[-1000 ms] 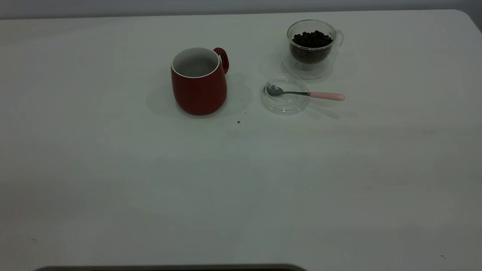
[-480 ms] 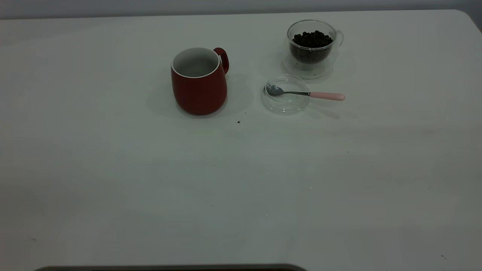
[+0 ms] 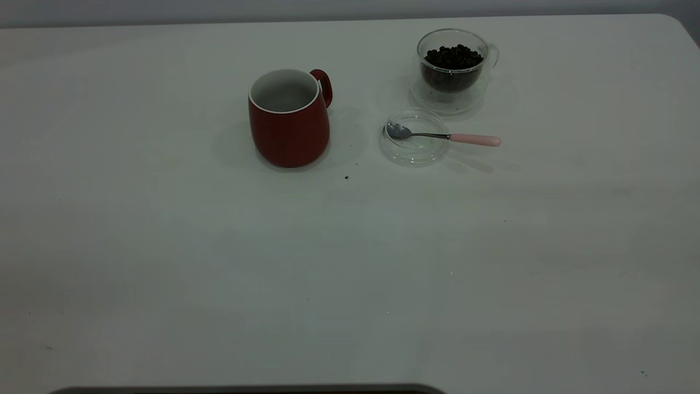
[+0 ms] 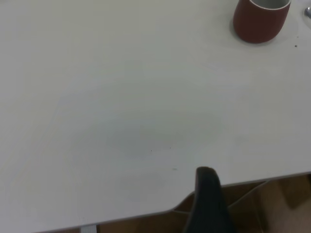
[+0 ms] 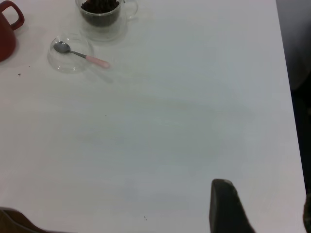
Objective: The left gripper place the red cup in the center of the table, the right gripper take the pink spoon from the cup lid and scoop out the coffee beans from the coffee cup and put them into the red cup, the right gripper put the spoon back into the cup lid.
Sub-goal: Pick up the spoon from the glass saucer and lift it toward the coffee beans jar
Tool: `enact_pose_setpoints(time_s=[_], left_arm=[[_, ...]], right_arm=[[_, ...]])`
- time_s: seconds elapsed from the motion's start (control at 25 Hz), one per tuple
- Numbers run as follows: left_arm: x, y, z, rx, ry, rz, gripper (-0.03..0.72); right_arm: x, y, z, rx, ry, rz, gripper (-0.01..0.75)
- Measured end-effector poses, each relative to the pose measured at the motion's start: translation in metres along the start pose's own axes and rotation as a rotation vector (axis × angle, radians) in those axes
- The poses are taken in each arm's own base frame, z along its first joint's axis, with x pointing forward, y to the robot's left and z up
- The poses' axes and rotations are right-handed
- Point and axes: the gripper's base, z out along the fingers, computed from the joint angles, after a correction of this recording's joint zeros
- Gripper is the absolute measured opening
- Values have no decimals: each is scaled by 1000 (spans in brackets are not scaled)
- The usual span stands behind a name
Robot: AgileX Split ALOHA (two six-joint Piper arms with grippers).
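Red cup (image 3: 289, 116): dark red mug, white inside, apparently empty; upright on the table (image 3: 350, 262), toward its far side and a little left of middle; handle turned away.
Pink spoon (image 3: 443, 135): metal bowl resting in the cup lid (image 3: 414, 144), pink handle jutting past the rim.
Coffee cup (image 3: 453, 68): clear glass, behind the lid, holding the coffee beans (image 3: 454, 56).
Left gripper (image 4: 206, 204): near the table edge, well apart from the mug; only one dark finger shows, spread cannot be told.
Right gripper (image 5: 226, 206): likewise far from the spoon; part open.
Progress: judged at the start; no beans moved, all steps remain.
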Motion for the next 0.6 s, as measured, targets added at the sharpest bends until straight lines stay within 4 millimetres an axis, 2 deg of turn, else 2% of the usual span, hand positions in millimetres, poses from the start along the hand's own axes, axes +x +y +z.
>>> enact_pose_setpoints(time_s=[0.6], left_arm=[[0,0,0,0,0,0,588]], right_arm=[[0,2,0,-19,-3,9,413]])
